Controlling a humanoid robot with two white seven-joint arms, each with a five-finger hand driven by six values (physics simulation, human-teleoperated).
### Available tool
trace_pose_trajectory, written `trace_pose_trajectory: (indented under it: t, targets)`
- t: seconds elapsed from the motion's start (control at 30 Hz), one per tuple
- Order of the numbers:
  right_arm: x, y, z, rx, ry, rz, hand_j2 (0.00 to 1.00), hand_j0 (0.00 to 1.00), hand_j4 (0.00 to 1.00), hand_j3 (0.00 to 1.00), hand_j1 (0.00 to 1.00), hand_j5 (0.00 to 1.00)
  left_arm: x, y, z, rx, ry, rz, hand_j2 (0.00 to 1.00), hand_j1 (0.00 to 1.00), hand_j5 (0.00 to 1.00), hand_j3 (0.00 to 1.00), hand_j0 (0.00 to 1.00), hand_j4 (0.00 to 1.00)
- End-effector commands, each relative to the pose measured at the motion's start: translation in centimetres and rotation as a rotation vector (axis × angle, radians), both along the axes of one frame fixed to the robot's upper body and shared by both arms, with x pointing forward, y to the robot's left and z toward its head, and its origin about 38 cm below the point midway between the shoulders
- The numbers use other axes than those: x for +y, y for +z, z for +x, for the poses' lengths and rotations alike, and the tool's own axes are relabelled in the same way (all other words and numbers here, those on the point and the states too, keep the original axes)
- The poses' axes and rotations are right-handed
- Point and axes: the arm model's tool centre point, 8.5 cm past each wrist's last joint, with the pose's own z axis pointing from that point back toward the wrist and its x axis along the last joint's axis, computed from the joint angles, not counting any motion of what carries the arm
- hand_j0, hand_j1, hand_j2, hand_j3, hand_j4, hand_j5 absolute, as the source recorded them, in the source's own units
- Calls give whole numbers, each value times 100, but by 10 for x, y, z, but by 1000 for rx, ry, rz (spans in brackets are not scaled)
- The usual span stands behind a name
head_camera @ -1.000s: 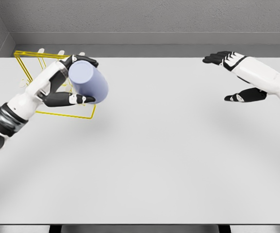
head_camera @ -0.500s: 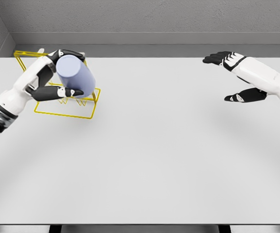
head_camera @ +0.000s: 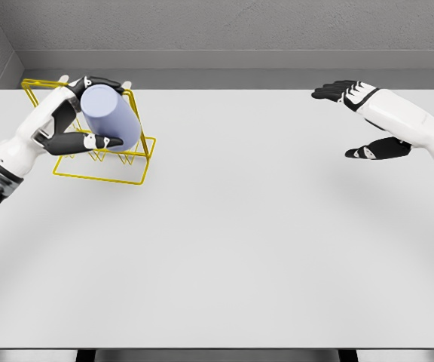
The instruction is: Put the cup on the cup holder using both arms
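A pale lavender cup (head_camera: 111, 118) is tilted over the yellow wire cup holder (head_camera: 138, 172) at the table's far left. My left hand (head_camera: 77, 113) is shut on the cup, fingers over its top and thumb below it. The cup hides part of the holder's pegs; whether it touches them I cannot tell. My right hand (head_camera: 353, 121) hovers at the far right of the table, fingers spread and holding nothing, far from the cup.
The white table (head_camera: 232, 241) stretches wide in front. A grey wall (head_camera: 224, 30) runs behind the table's back edge, close behind the holder.
My left hand has carried the cup further left and back, from beside the holder's front to over its pegs. The right hand has barely shifted.
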Motion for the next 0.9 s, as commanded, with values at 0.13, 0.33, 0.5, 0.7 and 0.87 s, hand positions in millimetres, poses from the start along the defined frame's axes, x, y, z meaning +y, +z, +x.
trace_pose_trajectory:
  t: [0.13, 0.33, 0.5, 0.7, 0.87]
  targets:
    - [0, 1, 0, 0, -1, 8, 100, 100, 100, 100, 100, 100, 3, -2, 1, 7, 9, -2, 69, 69, 69, 69, 69, 69]
    - [0, 1, 0, 0, 1, 8, 100, 100, 100, 100, 100, 100, 4, -6, 2, 16, 18, 0, 73, 73, 73, 73, 73, 73]
    - [0, 1, 0, 1, 0, 8, 100, 100, 100, 100, 100, 100, 5, -6, 2, 17, 18, 9, 100, 100, 100, 100, 100, 100]
    - [0, 1, 0, 1, 0, 8, 100, 100, 100, 100, 100, 100, 5, -4, 3, 9, 19, 10, 100, 100, 100, 100, 100, 100]
    - [0, 1, 0, 1, 0, 8, 100, 100, 100, 100, 100, 100, 2, 2, 1, -11, 6, 3, 100, 100, 100, 100, 100, 100]
